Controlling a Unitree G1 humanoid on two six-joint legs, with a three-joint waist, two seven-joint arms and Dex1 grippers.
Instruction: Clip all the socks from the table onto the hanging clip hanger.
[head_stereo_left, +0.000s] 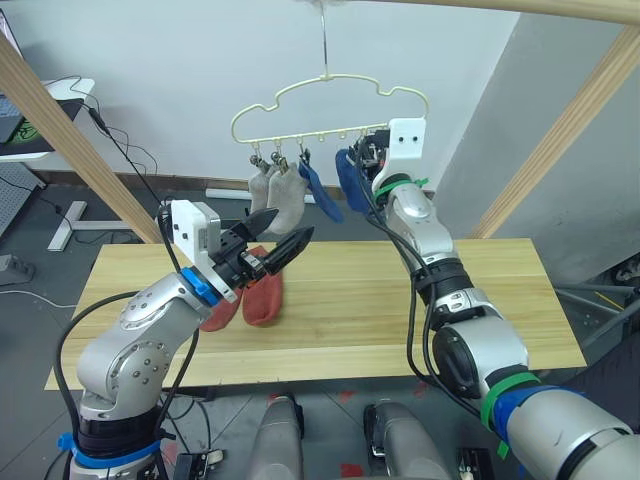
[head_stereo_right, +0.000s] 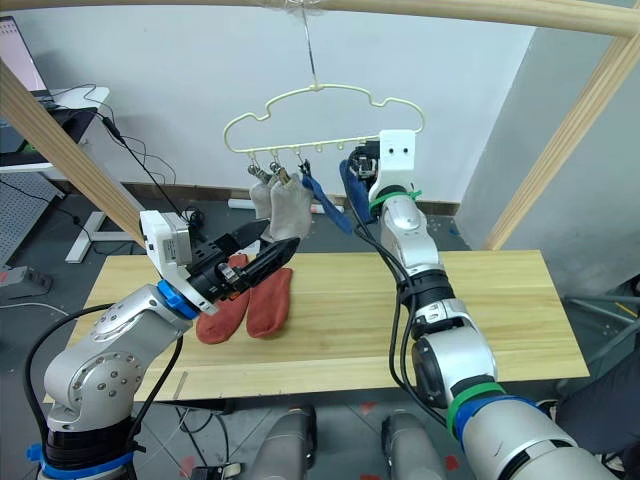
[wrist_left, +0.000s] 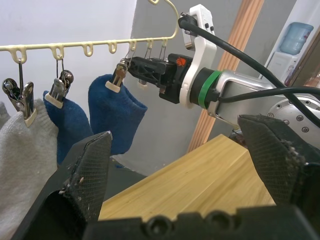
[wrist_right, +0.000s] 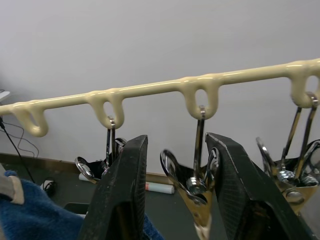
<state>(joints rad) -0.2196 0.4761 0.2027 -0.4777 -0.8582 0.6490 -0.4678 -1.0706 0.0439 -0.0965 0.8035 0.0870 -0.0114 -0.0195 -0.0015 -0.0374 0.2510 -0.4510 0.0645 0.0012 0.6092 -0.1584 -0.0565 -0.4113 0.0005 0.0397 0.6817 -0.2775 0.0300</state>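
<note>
**Four socks up, two red ones waiting**

On the left, the left gripper (head_stereo_left: 278, 246) hangs wide open over the table (head_stereo_left: 420, 300), holding nothing, its fingers spread well above the two rust-red socks (head_stereo_right: 250, 303) that lie side by side on the wood near the left end. Above and beyond them the clip hanger (head_stereo_left: 330, 110) dangles from its hook. Two grey socks (head_stereo_left: 275, 195) hang from its leftmost clips, then two blue socks (head_stereo_left: 335, 180) beside them.

Further right, the right gripper (wrist_right: 175, 195) is raised to the hanger's lower bar, fingers parted around an empty metal clip (wrist_right: 197, 192) without yet pinching it; it carries no sock.

The risk I see: the hanger swings freely on its hook, so a nudge from the right gripper could set it swaying, move the clip out from between the fingers, or shake loose a hung sock. On the table, the red socks touch, so a grab could lift both.
</note>
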